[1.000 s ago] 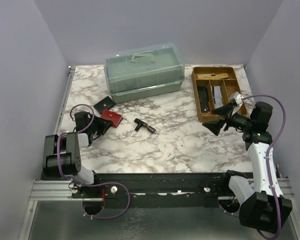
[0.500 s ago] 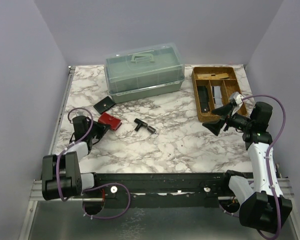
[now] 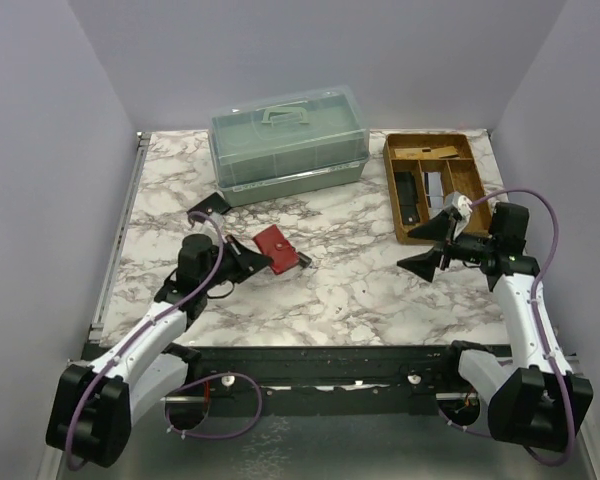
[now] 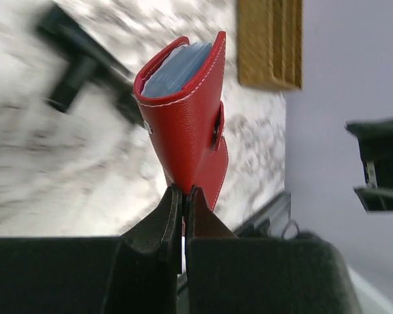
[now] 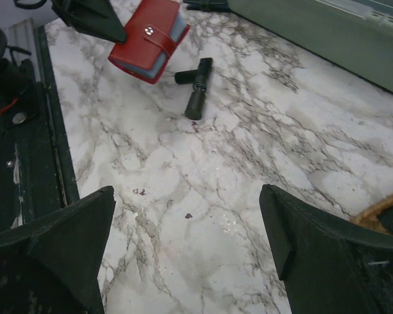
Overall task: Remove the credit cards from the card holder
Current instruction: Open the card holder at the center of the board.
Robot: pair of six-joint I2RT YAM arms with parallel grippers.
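My left gripper [image 3: 248, 256] is shut on the red card holder [image 3: 274, 249] and holds it in the air over the middle left of the table. In the left wrist view the holder [image 4: 187, 124] stands up from the shut gripper [image 4: 182, 191], its strap snapped, with pale blue credit cards [image 4: 177, 65] showing in its open top edge. The right wrist view shows the holder [image 5: 144, 40] at top left, with the blue cards [image 5: 168, 53] along its edge. My right gripper [image 3: 427, 246] is open and empty at mid right, its fingertips [image 5: 85, 219] wide apart above bare marble.
A black T-shaped tool [image 3: 302, 260] lies by the holder; it also shows in the right wrist view [image 5: 196, 85]. A black wallet [image 3: 209, 208] lies at left. A lidded green plastic box [image 3: 288, 143] stands at the back. A brown wooden tray [image 3: 435, 183] with small items is at back right.
My left arm has swung right and forward, lifting the red card holder from the left of the table toward the middle. My right gripper has shifted slightly and stays open.
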